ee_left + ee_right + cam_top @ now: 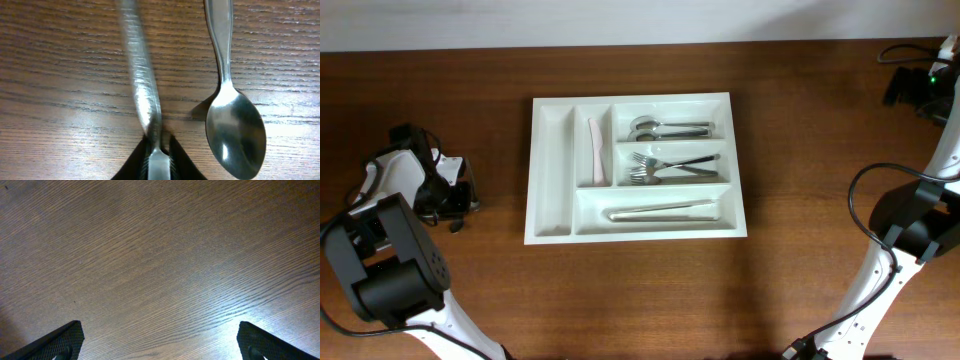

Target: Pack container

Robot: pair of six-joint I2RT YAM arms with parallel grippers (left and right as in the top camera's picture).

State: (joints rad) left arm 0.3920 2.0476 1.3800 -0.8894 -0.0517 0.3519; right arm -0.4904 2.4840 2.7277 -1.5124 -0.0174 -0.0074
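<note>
The white container (550, 232) lies flat at the middle of the table (640, 290). Its upper long compartment holds spoons (670, 128), the middle one forks (670, 165), and the lower one long pale pieces (665, 210). One narrow upright compartment holds a pale utensil (594, 150). At the container's 9 o'clock, the left gripper (159, 157) is clamped on the end of a metal utensil (142, 85), blurred in the wrist view. A spoon (235, 130) lies on the wood at its 3 o'clock, apart from it. The right gripper (160, 332) is spread wide above bare wood, holding nothing.
</note>
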